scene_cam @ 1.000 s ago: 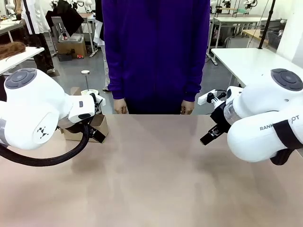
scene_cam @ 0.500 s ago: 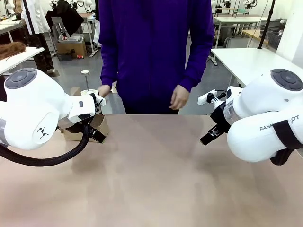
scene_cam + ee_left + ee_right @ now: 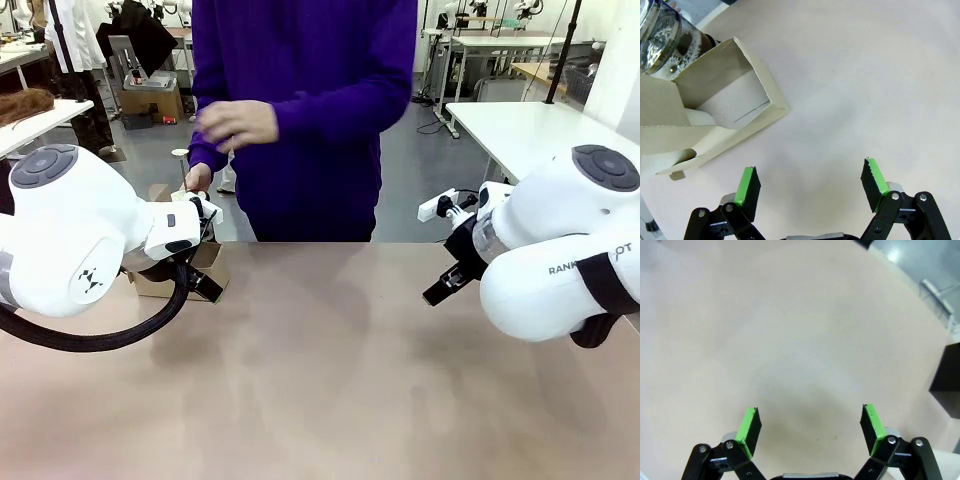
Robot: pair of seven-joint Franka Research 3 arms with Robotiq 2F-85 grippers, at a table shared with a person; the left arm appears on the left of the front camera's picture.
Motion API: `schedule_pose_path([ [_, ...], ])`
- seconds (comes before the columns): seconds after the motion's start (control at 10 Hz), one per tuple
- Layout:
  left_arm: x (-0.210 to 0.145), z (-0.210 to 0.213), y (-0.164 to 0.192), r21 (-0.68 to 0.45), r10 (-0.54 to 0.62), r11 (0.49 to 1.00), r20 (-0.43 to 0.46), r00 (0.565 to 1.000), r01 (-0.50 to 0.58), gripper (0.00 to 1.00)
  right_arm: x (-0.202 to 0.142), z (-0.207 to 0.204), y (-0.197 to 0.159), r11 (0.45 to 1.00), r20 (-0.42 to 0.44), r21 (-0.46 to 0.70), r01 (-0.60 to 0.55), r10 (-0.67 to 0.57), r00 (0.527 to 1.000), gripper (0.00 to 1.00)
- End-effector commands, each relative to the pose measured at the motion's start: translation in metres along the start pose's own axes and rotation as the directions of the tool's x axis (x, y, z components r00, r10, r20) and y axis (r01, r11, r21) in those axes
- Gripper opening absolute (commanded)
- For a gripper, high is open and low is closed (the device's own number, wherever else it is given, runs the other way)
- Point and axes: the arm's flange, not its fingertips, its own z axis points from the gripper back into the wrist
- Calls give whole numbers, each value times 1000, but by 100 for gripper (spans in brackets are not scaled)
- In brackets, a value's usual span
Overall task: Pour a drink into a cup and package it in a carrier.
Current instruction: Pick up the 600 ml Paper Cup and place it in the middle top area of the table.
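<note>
- The left gripper (image 3: 809,172) has its jaws spread wide, with nothing between the green pads (image 3: 746,180).
- Under and ahead of these jaws lies bare table (image 3: 865,75).
- The carrier (image 3: 747,65), brown cardboard, sits ahead of the jaws and off to their left in the left wrist view, well apart from the pads and resting on the table.
- A white curved surface (image 3: 735,102) shows through the carrier's open side. I cannot tell whether it is the cup.
- Beyond the carrier, farther from the jaws, stands a clear glass pitcher (image 3: 660,35) with bubbles on its wall, right against the cardboard.
- The right gripper (image 3: 810,412) also has its jaws spread and holds nothing. Only bare tabletop lies below and ahead of it.
- Far to the right of these jaws in the right wrist view, a black box (image 3: 947,380) sits at the table's edge.
- In the front view the carrier (image 3: 207,265) peeks out from behind the left arm.
- A person (image 3: 300,100) in a purple top stands at the far side of the table, one hand (image 3: 238,124) raised and blurred, the other hand (image 3: 198,178) low above the carrier's end of the table.
</note>
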Motion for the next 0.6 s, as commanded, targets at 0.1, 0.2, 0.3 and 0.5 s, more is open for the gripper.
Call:
schedule_pose_path([
  [0.1, 0, 0, 0, 0, 0, 1000, 0, 1000, 0, 100, 59, 55, -51, 1000, 31, -19, 15, -15, 999, 100],
  [0.2, 0, 0, 0, 0, 0, 1000, 0, 1000, 0, 100, 72, 75, -78, 1000, 45, 7, 24, -24, 999, 100],
  [0.3, 0, 0, 0, 0, 0, 1000, 0, 1000, 0, 100, 77, 97, -109, 998, 69, 43, 47, -50, 996, 100],
  [0.5, 0, 0, 0, 0, 0, 1000, 0, 1000, 0, 100, 58, 139, -179, 989, 141, 139, 56, -76, 987, 100],
])
